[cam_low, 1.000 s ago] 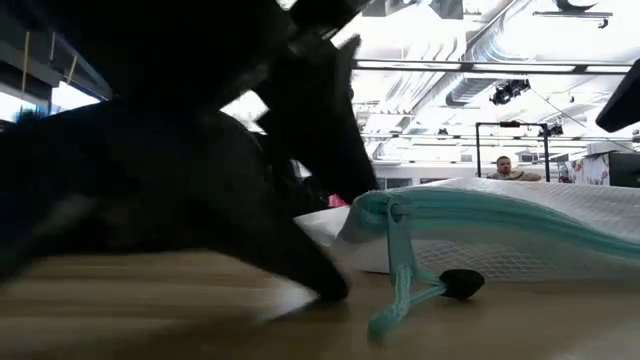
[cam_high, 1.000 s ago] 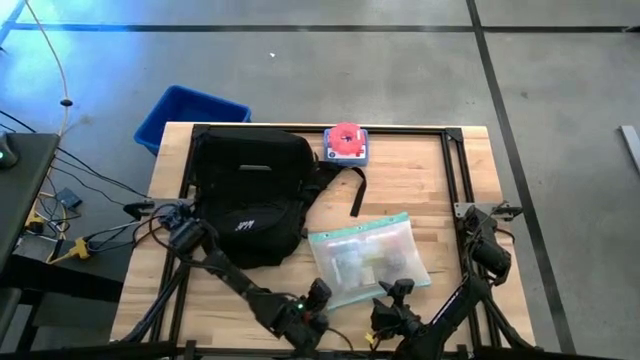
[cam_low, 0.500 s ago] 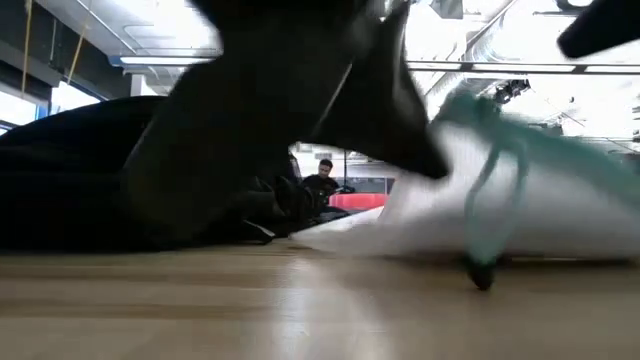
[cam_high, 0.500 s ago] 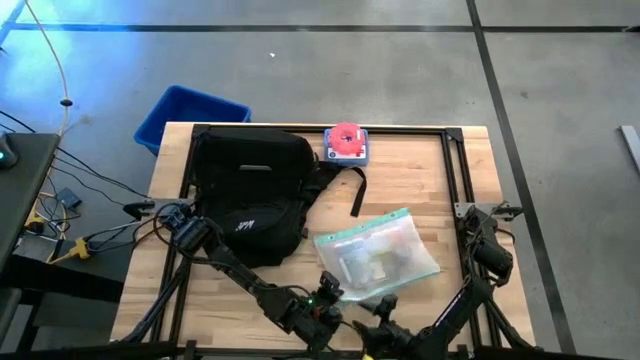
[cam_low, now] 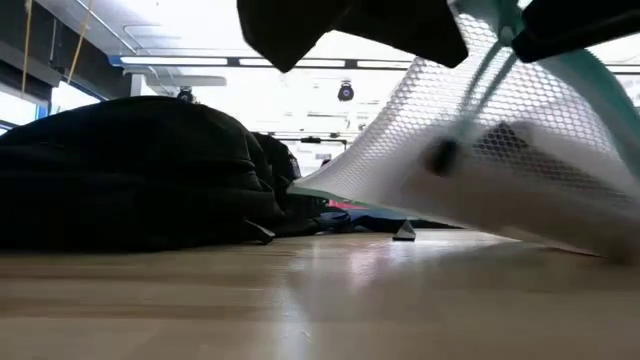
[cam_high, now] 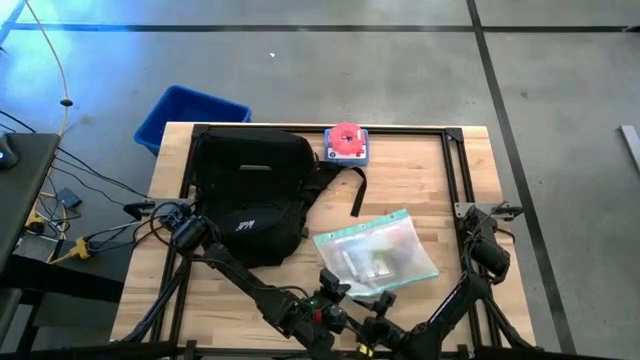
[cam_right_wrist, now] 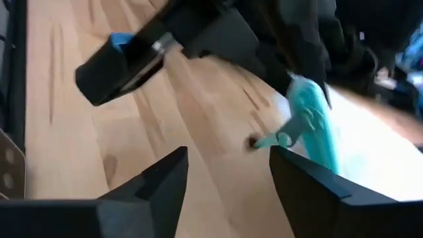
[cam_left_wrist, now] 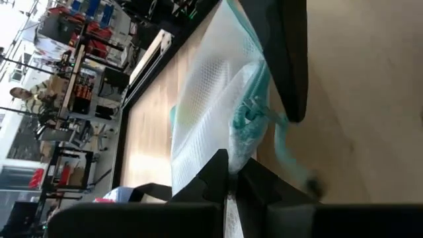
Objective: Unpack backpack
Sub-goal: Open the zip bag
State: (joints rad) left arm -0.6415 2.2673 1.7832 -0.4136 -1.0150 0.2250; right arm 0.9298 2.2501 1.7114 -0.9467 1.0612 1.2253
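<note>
Pinching the mesh pouch's (cam_high: 375, 256) edge in my left fingers (cam_left_wrist: 228, 173), right fingers (cam_right_wrist: 225, 178) apart, I risk it slipping out.

One backpack (cam_high: 252, 195), one mesh pouch (cam_high: 377, 253), one blue bin (cam_high: 185, 113), two arms.

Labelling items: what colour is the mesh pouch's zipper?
Teal, on the white mesh pouch; left wrist view shows it best.

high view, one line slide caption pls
Left gripper shut on mesh pouch beside the backpack.
</note>
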